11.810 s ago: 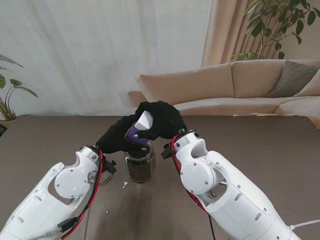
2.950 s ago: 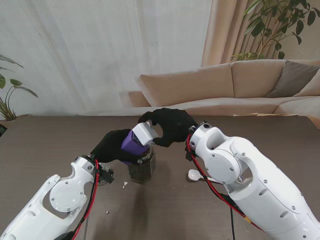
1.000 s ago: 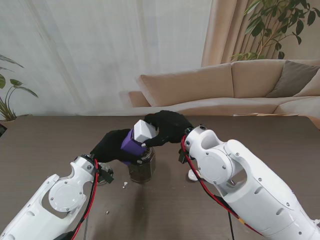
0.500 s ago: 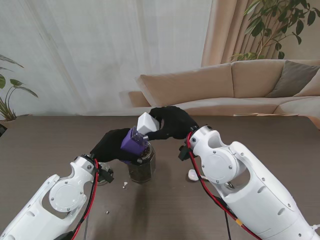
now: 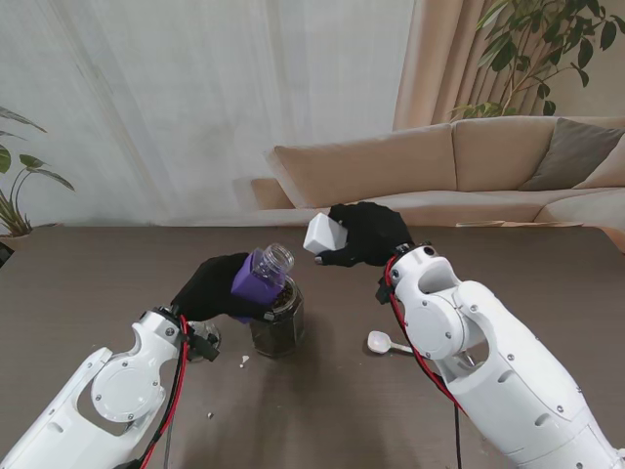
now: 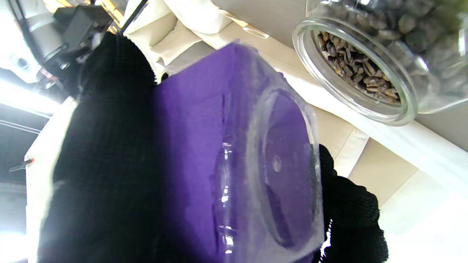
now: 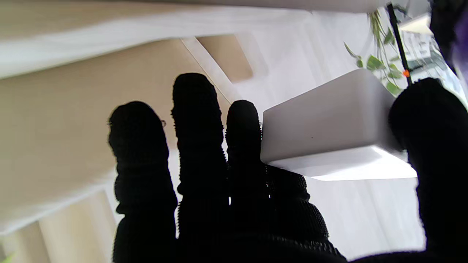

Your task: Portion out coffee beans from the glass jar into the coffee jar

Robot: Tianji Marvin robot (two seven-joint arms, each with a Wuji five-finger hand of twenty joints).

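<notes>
My left hand (image 5: 207,286) is shut on the purple coffee jar (image 5: 256,278), tilted just above the glass jar (image 5: 275,324). The purple jar's clear neck is uncovered. The glass jar stands open on the table, dark with coffee beans. My right hand (image 5: 373,234) is shut on the white lid (image 5: 319,234), held in the air to the right of the purple jar and apart from it. The left wrist view shows the purple jar (image 6: 226,164) in my gloved left hand (image 6: 106,164) beside the beans in the glass jar (image 6: 358,73). In the right wrist view the white lid (image 7: 329,135) sits pinched between the fingers (image 7: 190,146) and thumb.
A white spoon (image 5: 385,342) lies on the dark table (image 5: 78,283) right of the glass jar. A small white speck (image 5: 244,361) sits by the jar's base, and a roundish object (image 5: 203,344) is half hidden behind my left wrist. A sofa stands beyond the far edge.
My right hand has pulled the white lid off the purple jar and carried it to the right and farther from me. The jar's neck now stands uncovered. My left hand has shifted and come down a little.
</notes>
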